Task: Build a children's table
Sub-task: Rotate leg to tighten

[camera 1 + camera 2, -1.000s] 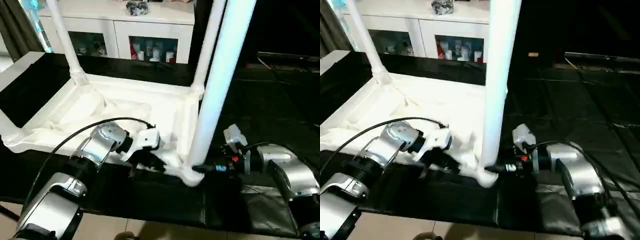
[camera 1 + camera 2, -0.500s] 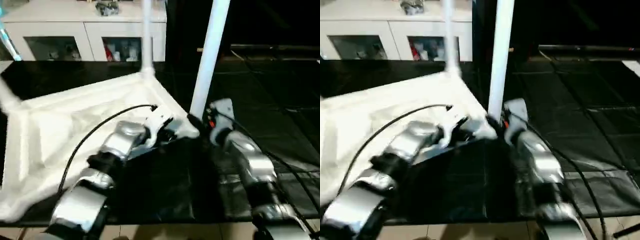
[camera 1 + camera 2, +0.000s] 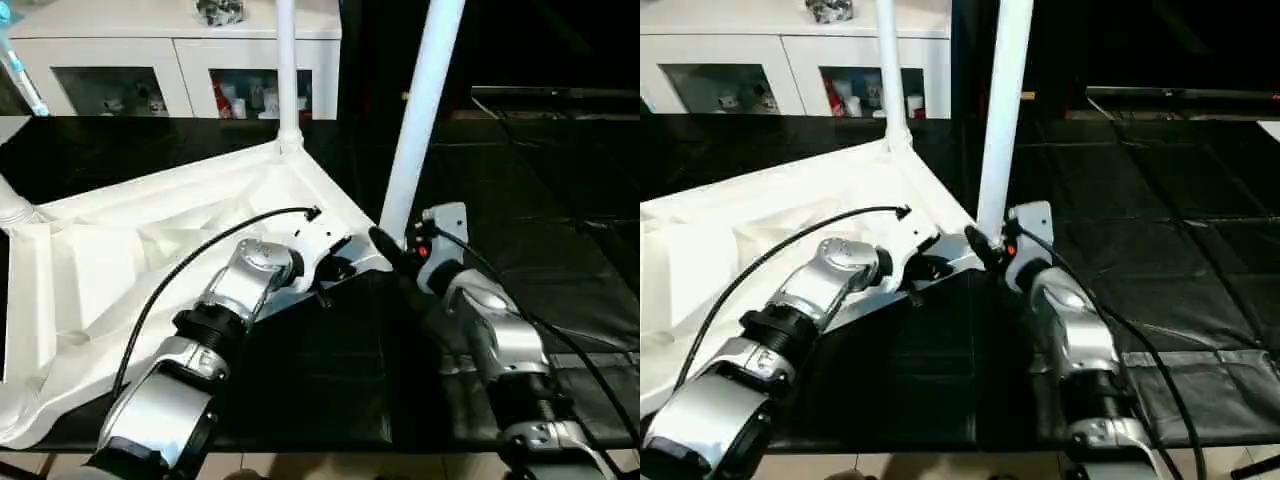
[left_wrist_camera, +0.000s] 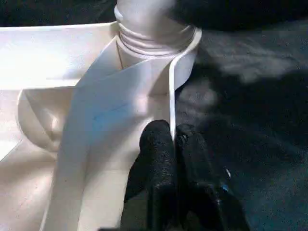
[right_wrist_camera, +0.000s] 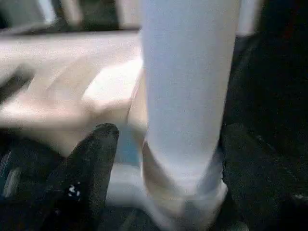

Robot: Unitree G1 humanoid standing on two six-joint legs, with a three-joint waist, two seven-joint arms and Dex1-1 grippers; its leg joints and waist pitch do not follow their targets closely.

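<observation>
at the tabletop [image 3: 120,260] corner nearest the robot, left gripper [image 4: 172,144] pinches the rim, right gripper [image 5: 159,139] fingers straddle the leg [image 3: 420,110], seating it; next likely back the right gripper away.

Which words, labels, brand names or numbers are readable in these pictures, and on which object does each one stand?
None can be read.
White plastic tabletop: no print visible.
White tube leg: no print visible.
Items behind the white cabinet's glass doors: any labels are too small to read.
</observation>
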